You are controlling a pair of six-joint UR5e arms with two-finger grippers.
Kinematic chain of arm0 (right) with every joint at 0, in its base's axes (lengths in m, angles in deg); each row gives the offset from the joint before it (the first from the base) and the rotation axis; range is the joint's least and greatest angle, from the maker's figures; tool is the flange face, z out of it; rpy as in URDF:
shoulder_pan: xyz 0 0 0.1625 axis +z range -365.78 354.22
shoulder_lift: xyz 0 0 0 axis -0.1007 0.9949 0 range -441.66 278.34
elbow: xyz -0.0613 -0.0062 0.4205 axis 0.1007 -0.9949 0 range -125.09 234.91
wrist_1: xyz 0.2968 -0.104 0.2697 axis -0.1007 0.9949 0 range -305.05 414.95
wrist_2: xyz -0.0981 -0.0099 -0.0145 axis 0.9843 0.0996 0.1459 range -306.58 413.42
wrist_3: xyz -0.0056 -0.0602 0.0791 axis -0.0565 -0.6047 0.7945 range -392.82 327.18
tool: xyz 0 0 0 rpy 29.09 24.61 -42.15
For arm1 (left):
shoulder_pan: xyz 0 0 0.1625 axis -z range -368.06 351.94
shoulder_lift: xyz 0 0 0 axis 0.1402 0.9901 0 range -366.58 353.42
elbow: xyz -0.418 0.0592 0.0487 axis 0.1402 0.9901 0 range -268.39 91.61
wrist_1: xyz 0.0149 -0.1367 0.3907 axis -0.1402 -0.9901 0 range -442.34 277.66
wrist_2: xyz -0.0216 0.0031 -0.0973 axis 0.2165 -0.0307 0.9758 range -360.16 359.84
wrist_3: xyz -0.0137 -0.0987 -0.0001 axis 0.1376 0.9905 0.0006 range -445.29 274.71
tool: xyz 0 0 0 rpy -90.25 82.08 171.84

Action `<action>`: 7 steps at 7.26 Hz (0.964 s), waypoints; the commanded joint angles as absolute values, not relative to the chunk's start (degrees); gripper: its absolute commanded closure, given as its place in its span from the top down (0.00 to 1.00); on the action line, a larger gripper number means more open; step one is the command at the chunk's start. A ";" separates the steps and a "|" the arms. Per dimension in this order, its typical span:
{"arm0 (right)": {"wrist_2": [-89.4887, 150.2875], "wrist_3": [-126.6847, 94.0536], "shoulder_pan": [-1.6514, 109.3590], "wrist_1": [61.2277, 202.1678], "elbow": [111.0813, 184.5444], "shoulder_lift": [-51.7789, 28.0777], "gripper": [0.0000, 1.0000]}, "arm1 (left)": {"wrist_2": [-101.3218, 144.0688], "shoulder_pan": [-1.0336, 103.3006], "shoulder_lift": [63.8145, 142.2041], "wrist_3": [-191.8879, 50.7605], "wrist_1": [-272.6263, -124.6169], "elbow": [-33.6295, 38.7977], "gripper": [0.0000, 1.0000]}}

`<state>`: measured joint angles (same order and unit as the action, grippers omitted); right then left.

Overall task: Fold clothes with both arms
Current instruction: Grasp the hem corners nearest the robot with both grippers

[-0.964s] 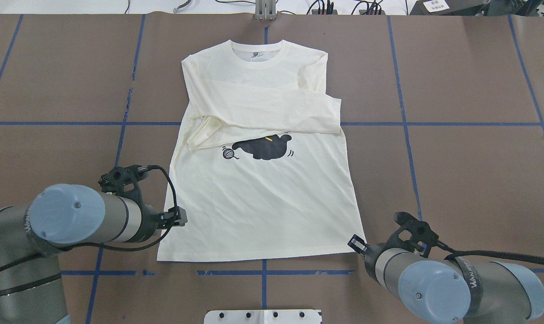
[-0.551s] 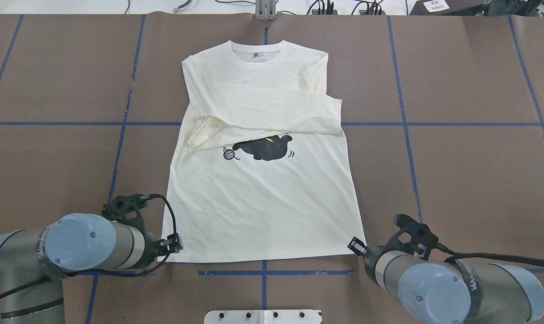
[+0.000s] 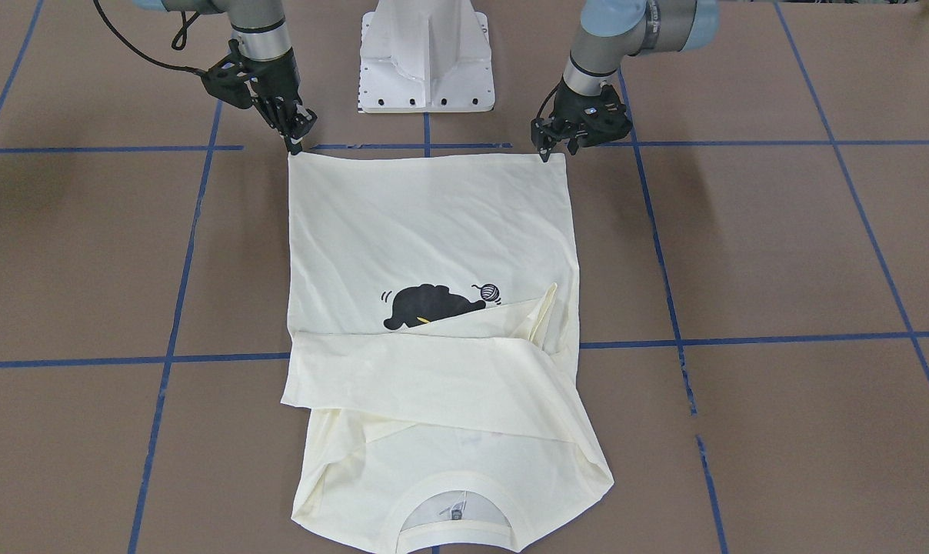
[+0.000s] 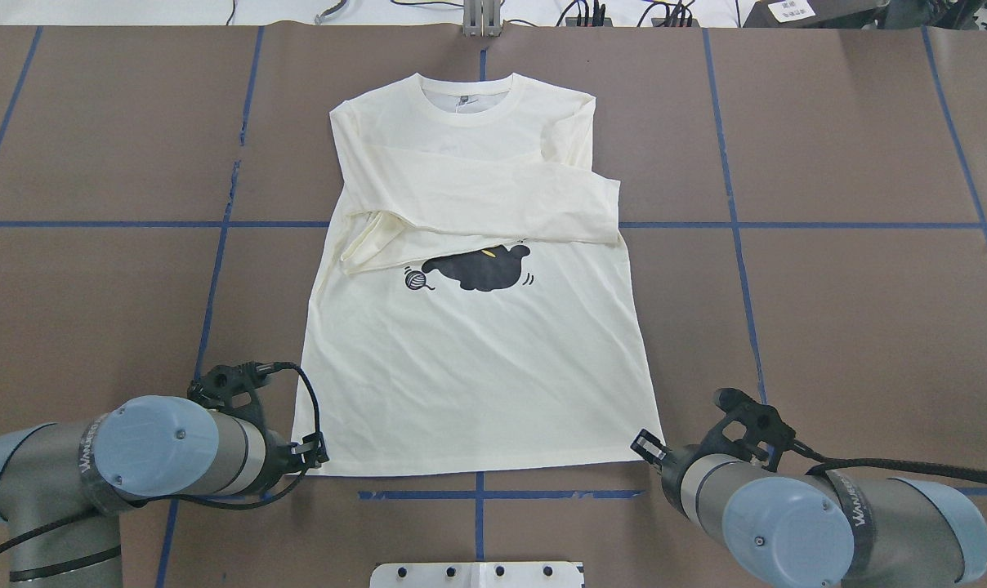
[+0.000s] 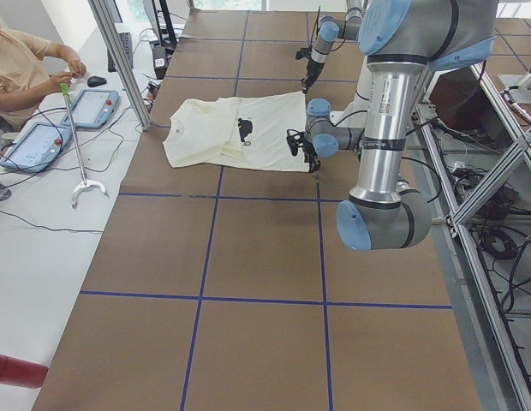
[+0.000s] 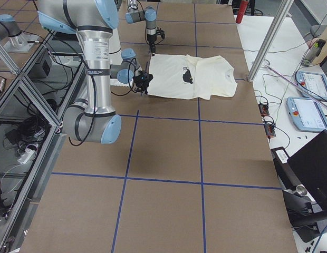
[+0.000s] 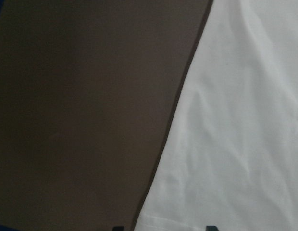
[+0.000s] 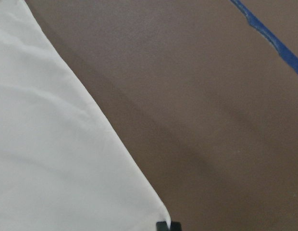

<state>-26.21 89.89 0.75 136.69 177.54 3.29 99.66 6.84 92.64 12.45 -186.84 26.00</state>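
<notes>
With the T-shirt lying flat in the middle of the surface, collar at 12 o'clock, the left fingers hang open astride its 7 o'clock hem corner, while the right fingers are shut at 5 o'clock, their grip on the cloth unclear, so an uneven or single-layer pinch could skew the fold.

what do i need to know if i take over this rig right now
Left end effector: open, straddling the near left hem corner of the T-shirt, not closed on it yet.
Right end effector: looks shut at the other hem corner; grip on the cloth unclear.
Done: T-shirt flat, sleeves folded across the chest.
To do: probably close the left, lift the hem, fold toward the collar.
</notes>
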 commanded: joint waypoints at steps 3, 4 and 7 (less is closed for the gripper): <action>-26.21 89.88 0.81 136.69 177.60 3.33 0.00 | 100.12 6.88 92.64 12.35 -186.84 25.52 0.20; -26.21 89.88 0.81 136.69 177.60 3.24 0.00 | 100.12 6.88 92.56 12.35 -186.84 25.43 0.04; -26.21 89.88 0.81 136.69 178.04 3.24 0.00 | 100.30 7.05 92.56 12.44 -186.76 26.74 0.00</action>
